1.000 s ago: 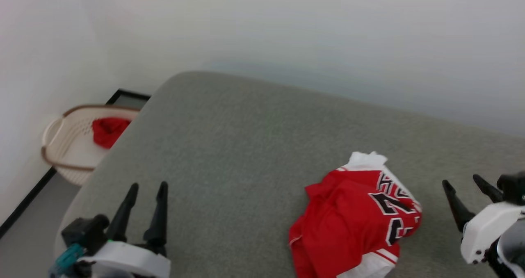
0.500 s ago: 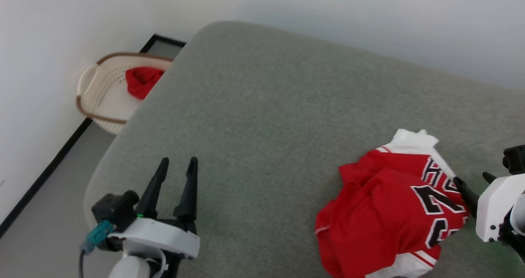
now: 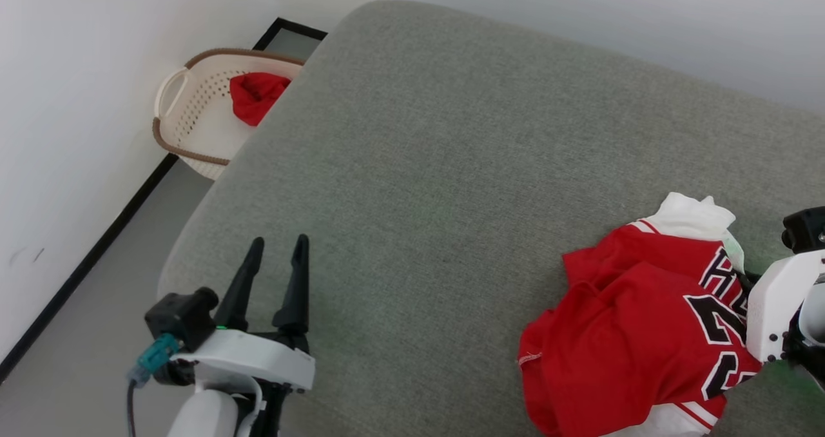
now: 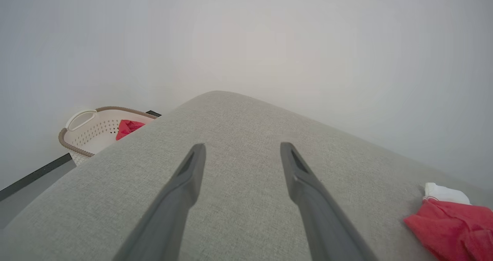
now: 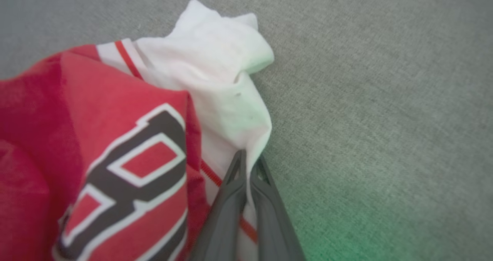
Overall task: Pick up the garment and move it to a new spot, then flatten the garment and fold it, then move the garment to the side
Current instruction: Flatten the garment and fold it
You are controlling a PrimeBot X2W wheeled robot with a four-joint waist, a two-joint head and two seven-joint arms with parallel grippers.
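Note:
The garment [image 3: 638, 334], a red jersey with white panels and black lettering, lies crumpled at the right of the grey padded surface [image 3: 419, 166]. My right gripper [image 3: 746, 276] presses into the jersey's right edge. In the right wrist view the garment [image 5: 115, 99] lies left of my right gripper [image 5: 249, 158], whose two fingers are shut together on a white fold at its edge. My left gripper [image 3: 279, 240] hovers open over bare grey fabric far to the left. In the left wrist view my left gripper [image 4: 242, 147] holds nothing, and the garment [image 4: 454, 226] lies at the lower right.
A cream perforated basket [image 3: 193, 108] stands on the floor by the wall at the surface's far left corner, with a plain red cloth [image 3: 258, 95] in it. The basket [image 4: 92, 130] also sits at the left of the left wrist view. A white wall runs behind the surface.
The head camera has shifted, so the whole picture has moved. My right gripper has reached the jersey's right edge and shut on the white fold. My left gripper stays open.

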